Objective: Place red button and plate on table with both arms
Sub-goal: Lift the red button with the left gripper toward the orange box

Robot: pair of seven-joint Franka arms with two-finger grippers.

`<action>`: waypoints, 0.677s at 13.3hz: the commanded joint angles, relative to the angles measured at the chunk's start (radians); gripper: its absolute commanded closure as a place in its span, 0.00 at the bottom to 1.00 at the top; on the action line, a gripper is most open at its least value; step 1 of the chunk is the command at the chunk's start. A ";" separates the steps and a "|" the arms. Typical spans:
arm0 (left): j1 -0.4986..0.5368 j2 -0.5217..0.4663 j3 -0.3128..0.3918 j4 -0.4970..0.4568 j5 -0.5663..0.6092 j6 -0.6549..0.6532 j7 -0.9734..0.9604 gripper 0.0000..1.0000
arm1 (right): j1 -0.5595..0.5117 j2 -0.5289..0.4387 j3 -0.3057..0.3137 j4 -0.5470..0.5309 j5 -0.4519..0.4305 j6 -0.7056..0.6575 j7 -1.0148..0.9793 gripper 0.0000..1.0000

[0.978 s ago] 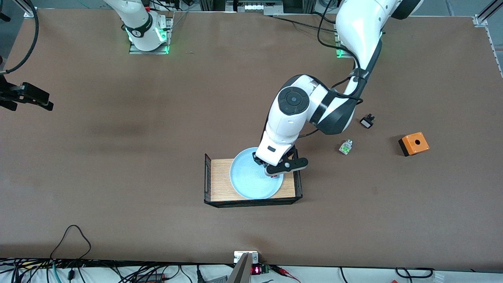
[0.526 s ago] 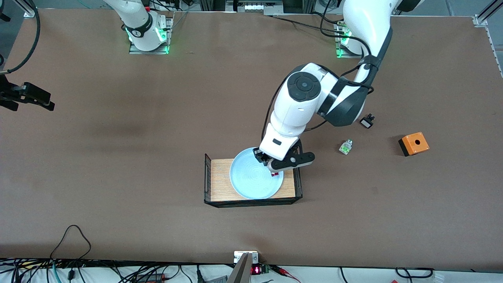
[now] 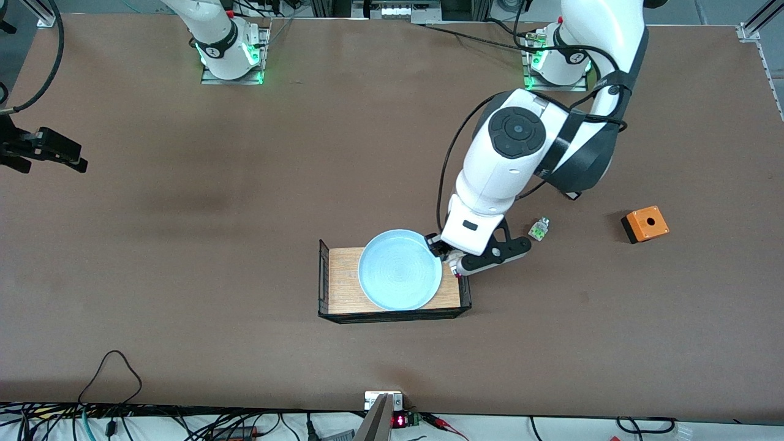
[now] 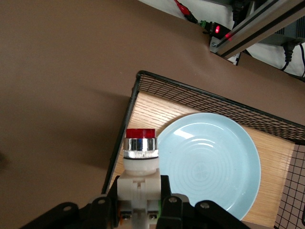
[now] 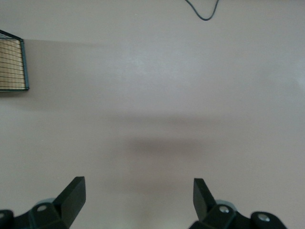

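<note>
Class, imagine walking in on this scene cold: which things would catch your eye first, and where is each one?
The left gripper stands out first, shut on the red button over the wire end of the wooden tray. Next comes the pale-blue plate, lying in that tray. The orange box sits on the table toward the left arm's end, while the right gripper waits with open jaws.
</note>
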 commanded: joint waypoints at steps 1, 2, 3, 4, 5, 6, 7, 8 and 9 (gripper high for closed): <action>0.046 -0.047 0.014 -0.009 -0.001 -0.098 0.017 1.00 | 0.005 0.002 0.001 0.016 0.069 -0.002 0.005 0.00; 0.072 -0.059 0.012 -0.009 -0.001 -0.127 0.048 1.00 | 0.005 0.001 0.001 0.016 0.098 -0.002 0.005 0.00; 0.087 -0.062 0.014 -0.009 -0.001 -0.143 0.075 1.00 | 0.008 0.002 0.001 0.016 0.129 -0.002 0.003 0.00; 0.103 -0.064 0.015 -0.010 0.002 -0.149 0.091 1.00 | 0.013 0.002 0.001 0.014 0.157 -0.002 0.007 0.00; 0.133 -0.065 0.018 -0.010 0.009 -0.158 0.103 1.00 | 0.014 0.001 0.001 0.014 0.170 -0.004 0.013 0.00; 0.159 -0.073 0.018 -0.010 0.017 -0.170 0.119 1.00 | 0.019 -0.001 0.003 0.014 0.171 -0.004 0.013 0.00; 0.187 -0.075 0.020 -0.010 0.025 -0.170 0.149 1.00 | 0.038 -0.003 0.003 0.016 0.166 -0.002 0.011 0.00; 0.225 -0.078 0.020 -0.010 0.031 -0.173 0.183 1.00 | 0.061 -0.003 0.001 0.020 0.160 -0.002 0.011 0.00; 0.256 -0.078 0.020 -0.012 0.034 -0.173 0.218 1.00 | 0.080 -0.001 0.003 0.041 0.155 -0.004 0.011 0.00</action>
